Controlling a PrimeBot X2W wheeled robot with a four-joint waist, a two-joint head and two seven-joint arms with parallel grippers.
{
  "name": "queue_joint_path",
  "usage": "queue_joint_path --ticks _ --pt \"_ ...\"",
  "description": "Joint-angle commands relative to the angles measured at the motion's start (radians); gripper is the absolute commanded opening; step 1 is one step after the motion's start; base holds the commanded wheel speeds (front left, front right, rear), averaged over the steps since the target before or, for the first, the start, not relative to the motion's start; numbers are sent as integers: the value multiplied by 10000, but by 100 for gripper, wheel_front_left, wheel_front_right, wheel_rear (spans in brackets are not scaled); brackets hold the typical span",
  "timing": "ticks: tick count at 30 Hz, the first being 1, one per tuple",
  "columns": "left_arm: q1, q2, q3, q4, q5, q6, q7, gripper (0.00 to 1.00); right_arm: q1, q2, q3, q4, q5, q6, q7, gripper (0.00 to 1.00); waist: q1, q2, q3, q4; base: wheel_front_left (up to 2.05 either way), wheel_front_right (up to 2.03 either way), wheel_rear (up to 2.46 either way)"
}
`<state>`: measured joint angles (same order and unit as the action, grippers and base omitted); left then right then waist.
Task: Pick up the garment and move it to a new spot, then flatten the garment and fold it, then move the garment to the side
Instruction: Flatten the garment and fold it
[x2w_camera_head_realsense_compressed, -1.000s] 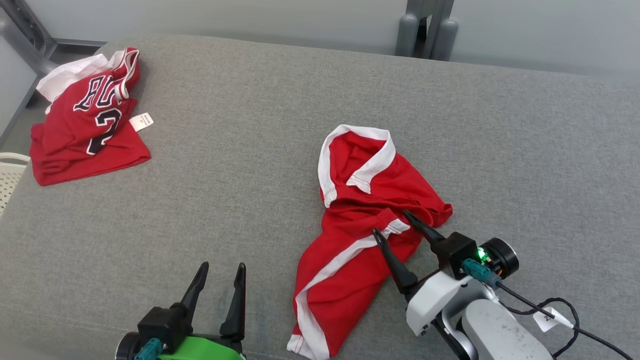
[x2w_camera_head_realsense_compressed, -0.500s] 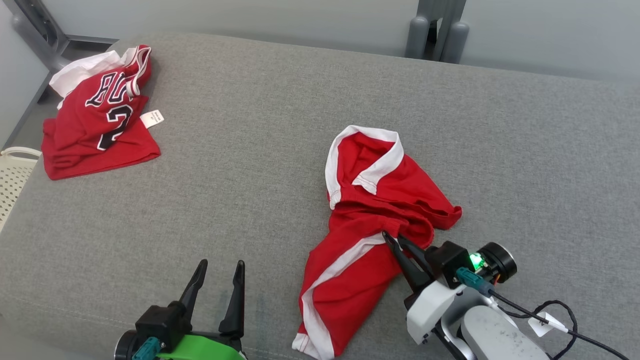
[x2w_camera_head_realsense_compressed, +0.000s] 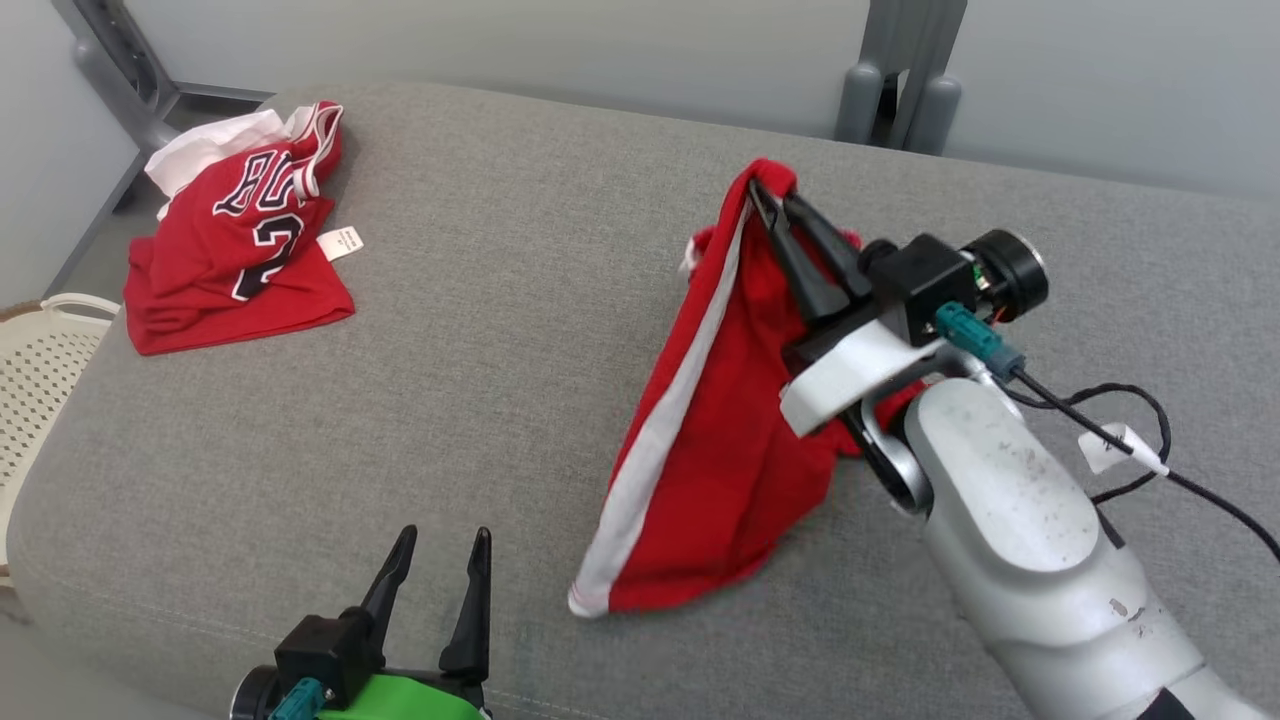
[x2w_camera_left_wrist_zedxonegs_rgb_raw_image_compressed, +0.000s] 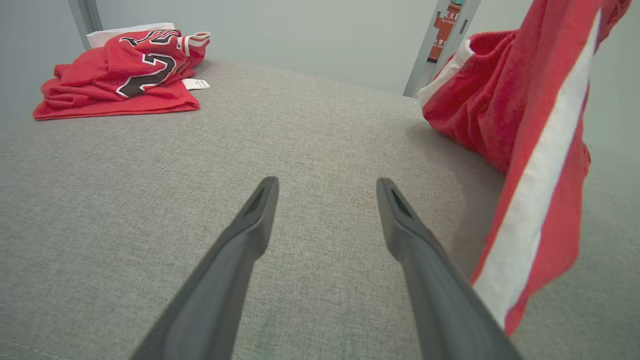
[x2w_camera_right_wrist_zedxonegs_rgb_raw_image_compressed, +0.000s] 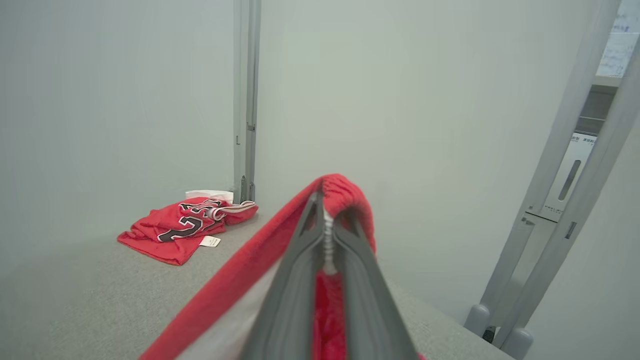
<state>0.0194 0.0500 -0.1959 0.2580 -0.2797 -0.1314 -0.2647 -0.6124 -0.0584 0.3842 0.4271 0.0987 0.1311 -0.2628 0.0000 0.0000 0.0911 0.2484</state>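
Note:
The garment, red cloth with white stripes, hangs from my right gripper, which is shut on a fold at its top and raised above the grey cushion. Its lower end still trails on the cushion. In the right wrist view the fingers pinch the red garment between their tips. My left gripper stands open near the front edge, to the left of the cloth; in its wrist view the garment hangs at the right of my open left gripper.
A folded red jersey with black numbering lies at the cushion's far left corner. A white perforated basket sits beyond the left edge. Grey metal posts stand behind the cushion. A black cable trails from the right wrist.
My right gripper closed on the garment and lifted it up and away from the cushion, so the cloth now hangs stretched. The head view also shifted. The left gripper stayed put.

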Motion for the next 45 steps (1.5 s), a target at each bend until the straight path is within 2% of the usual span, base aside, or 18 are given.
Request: queue_joint_path --ticks 1,4,8,14,18,22,23,24,28,37,41,45 --pt "180 17 31 6 113 13 5 100 -128 15 -250 201 -161 -7 -29 0 0 0 -163 68 0 0 0" --pt "303 77 181 -4 160 13 5 100 -126 54 -781 647 -307 -7 -29 0 0 0 -297 -83 0 0 0" --pt "411 91 301 -10 152 13 5 100 675 -4 -1496 1515 -709 -8 -29 0 0 0 -371 -514 0 0 0" --pt "54 66 147 -135 80 13 5 100 2217 -675 -2918 2507 -1181 -10 -30 0 0 0 -112 -1256 0 0 0" --pt "-213 64 -111 -150 52 13 5 100 2712 -904 -3576 2767 -1081 -10 -29 0 0 0 139 -1724 0 0 0" --pt "-484 102 -306 -115 56 13 5 100 2895 -837 -3957 2804 -1201 -10 -29 0 0 0 319 -2053 0 0 0" --pt "-533 106 -319 -104 51 13 5 100 2900 -791 -4045 2816 -1213 -10 -29 33 0 0 356 -2100 0 0 0" --pt "-591 107 -318 -101 50 13 5 100 2890 -703 -4117 2867 -1210 -10 -29 100 0 0 398 -2149 0 0 0" --pt "-733 105 -247 -74 105 13 5 100 2816 -516 -4275 2305 -1415 -10 -30 100 0 0 466 -2238 0 0 0" --pt "-523 72 1033 -290 1234 63 5 100 4063 -7 -4112 -1299 -1613 -10 -29 100 0 0 189 -2286 0 0 0" --pt "-342 36 1531 -484 1820 386 4 100 4696 54 -4151 -1751 -1269 -10 -29 100 0 0 -48 -2280 0 0 0" --pt "-69 19 1705 -447 2029 509 6 100 5251 71 -3901 -1595 -812 -10 -29 100 0 0 -368 -2293 0 0 0"
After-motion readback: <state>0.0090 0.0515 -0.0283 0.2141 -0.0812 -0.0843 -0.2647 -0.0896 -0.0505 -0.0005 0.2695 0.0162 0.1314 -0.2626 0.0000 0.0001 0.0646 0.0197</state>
